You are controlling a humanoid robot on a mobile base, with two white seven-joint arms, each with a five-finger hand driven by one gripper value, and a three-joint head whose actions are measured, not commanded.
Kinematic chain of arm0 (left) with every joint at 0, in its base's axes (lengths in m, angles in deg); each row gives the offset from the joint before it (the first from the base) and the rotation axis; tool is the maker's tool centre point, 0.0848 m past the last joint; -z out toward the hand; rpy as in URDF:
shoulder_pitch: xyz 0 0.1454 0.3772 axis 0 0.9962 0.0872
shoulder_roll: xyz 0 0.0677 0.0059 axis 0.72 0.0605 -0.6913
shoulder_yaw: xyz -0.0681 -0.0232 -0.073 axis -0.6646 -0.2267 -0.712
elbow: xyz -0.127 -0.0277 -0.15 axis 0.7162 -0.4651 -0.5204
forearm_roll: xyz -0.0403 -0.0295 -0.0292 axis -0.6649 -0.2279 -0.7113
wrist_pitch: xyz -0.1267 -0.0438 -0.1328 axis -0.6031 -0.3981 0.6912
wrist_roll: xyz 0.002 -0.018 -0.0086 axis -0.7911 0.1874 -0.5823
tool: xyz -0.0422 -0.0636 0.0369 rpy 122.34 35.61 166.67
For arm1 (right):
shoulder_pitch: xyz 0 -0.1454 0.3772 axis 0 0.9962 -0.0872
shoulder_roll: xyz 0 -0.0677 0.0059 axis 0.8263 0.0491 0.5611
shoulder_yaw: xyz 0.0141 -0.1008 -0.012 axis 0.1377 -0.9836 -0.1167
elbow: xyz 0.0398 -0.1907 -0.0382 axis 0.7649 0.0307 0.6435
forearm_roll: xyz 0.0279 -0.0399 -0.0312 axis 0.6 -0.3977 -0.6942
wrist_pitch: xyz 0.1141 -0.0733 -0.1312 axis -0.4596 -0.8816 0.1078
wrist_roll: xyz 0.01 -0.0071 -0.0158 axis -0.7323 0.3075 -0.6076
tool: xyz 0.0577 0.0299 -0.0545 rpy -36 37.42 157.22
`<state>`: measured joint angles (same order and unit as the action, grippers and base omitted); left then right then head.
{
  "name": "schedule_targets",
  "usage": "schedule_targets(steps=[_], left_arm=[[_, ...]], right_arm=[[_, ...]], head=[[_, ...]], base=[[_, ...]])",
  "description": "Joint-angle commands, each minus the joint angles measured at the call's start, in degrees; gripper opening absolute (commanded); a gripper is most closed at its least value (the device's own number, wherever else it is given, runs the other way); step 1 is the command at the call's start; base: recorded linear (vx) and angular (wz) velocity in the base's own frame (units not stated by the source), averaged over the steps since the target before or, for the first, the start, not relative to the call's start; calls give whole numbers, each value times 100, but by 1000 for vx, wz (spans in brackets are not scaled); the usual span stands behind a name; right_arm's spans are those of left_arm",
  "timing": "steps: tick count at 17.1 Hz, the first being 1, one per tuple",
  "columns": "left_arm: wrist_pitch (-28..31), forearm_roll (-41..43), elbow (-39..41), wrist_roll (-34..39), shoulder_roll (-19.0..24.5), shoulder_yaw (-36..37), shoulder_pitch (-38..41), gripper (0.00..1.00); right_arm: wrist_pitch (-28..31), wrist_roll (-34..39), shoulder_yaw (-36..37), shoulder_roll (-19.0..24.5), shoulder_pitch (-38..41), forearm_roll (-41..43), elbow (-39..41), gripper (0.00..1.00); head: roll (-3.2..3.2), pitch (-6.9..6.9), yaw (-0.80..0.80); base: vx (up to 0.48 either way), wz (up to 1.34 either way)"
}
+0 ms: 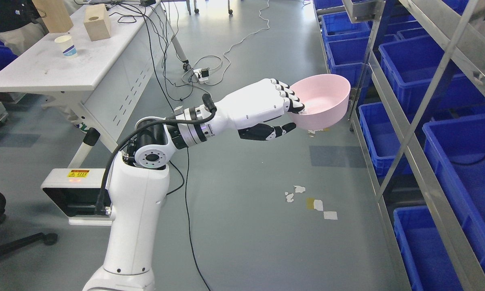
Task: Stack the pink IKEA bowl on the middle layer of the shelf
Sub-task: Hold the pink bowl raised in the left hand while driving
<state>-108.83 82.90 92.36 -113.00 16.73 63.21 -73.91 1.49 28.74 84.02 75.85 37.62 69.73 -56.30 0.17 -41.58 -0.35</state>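
Left robot hand [285, 109] clenched on near rim of pink bowl [321, 103], fingers [287, 97] over the rim, thumb [285, 129] under. Held in mid-air above the floor, approx at 2 o'clock from frame centre, tilted w/ opening facing up and toward camera. Just beside the metal shelf [412, 133] (blue bins [412, 64] on it), not touching. At 10 o'clock: white surface [64, 68] w/ paper cup [66, 46] and wooden block [97, 22]. Paper scraps [311, 202] at 5 o'clock on floor.

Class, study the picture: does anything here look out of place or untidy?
Yes. Torn paper scraps litter the grey floor beside the shelf, and loose cables trail across it. The pink bowl sits tilted in the left hand.
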Motion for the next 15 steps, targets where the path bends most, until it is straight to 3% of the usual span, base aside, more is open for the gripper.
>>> schedule_targets(steps=[1, 15], left_arm=[[1, -8, 9, 3, 100, -90, 0, 4], [1, 1, 9, -6, 100, -178, -9, 4]], right_arm=[[-4, 3, -26, -100, 0, -2, 100, 100], [-4, 3, -18, -100, 0, -2, 100, 100]], head=[[0, 0, 0], [0, 0, 0]], base=[[298, 154], [356, -44]])
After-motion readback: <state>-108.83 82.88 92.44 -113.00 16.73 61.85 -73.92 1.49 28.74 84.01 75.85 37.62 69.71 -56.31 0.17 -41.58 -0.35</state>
